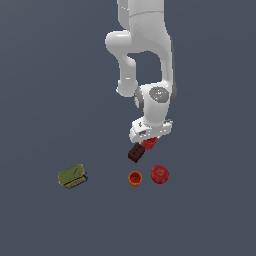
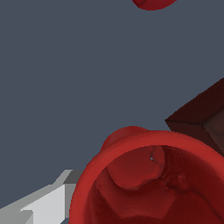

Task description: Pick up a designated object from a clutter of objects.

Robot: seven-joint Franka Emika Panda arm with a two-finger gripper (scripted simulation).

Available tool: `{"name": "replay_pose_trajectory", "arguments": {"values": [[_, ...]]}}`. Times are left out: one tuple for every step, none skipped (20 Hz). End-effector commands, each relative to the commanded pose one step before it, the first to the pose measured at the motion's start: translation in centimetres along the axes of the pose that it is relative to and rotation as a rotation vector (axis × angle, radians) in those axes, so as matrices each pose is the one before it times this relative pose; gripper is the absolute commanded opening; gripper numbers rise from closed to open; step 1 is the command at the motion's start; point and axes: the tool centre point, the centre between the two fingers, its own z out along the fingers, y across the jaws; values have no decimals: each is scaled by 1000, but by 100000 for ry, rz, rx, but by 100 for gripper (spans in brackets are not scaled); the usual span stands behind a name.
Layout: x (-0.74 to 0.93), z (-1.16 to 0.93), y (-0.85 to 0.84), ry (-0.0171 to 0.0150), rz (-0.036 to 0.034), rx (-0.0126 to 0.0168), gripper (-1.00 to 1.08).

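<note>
Gripper: gripper (image 1: 148, 140) hangs low under the white arm (image 1: 145, 45), right over the red cup; its fingertips are hidden behind the hand body, so whether it grips the cup or how wide it stands cannot be told. One pale grey finger (image 2: 41, 205) shows beside the cup's outer wall in the wrist view.
Red cup: red cup (image 1: 149, 144) sits directly below the gripper, mostly covered by it; in the wrist view its open rim (image 2: 144, 183) fills the lower part of the frame, mouth toward the camera.
Dark brown block: dark brown block (image 1: 136, 152) lies just beside the cup, tilted, its corner close to the rim; touching or not is unclear.
Orange cup: orange cup (image 1: 135, 178) stands upright, near the block, apart from it.
Red round object: red round object (image 1: 160, 174) sits just beside the orange cup, with a narrow gap.
Olive-green can: olive-green can (image 1: 72, 176) lies on its side, well apart, toward the exterior view's left.
Surface: flat dark grey-blue floor (image 1: 45, 75); no edges or corners in view, with open room on all sides of the cluster.
</note>
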Motion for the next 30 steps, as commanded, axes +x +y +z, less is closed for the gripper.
{"name": "replay_pose_trajectory", "arguments": {"values": [[-12,153,-23,-156,-9,55,-100],[8,-143,14,146,-5,-86,-100],[-10,-18,17,0,0,0,-100],[-31,-53,50,0,0,0,-100],[-52,-89,83,0,0,0,-100],[-73,-124,116,0,0,0,-100],[-93,-160,149,0,0,0,-100],[-114,-195,182,0,0,0,-100],[-134,-230,215,0,0,0,-100],[-155,-266,247,0,0,0,-100],[-175,-302,280,0,0,0,-100],[-196,-337,313,0,0,0,-100],[-216,-373,346,0,0,0,-100],[-237,-409,379,0,0,0,-100],[-257,-446,412,0,0,0,-100],[-278,-483,445,0,0,0,-100],[-299,-520,478,0,0,0,-100],[-319,-558,511,0,0,0,-100],[-338,-590,542,-7,-16,46,-100],[-360,-635,577,0,0,0,-100],[-379,-668,611,11,-6,68,-100],[-394,-701,632,0,0,0,-100],[-411,-732,665,25,-5,94,-100],[-418,-750,672,0,0,0,-100],[-427,-766,692,29,-5,93,-100],[-433,-782,702,21,-4,66,-100],[-440,-800,711,0,0,0,-100],[-455,-824,743,31,-5,92,-100],[-463,-848,752,0,0,0,-100],[-471,-856,775,31,-3,92,-100]]}}
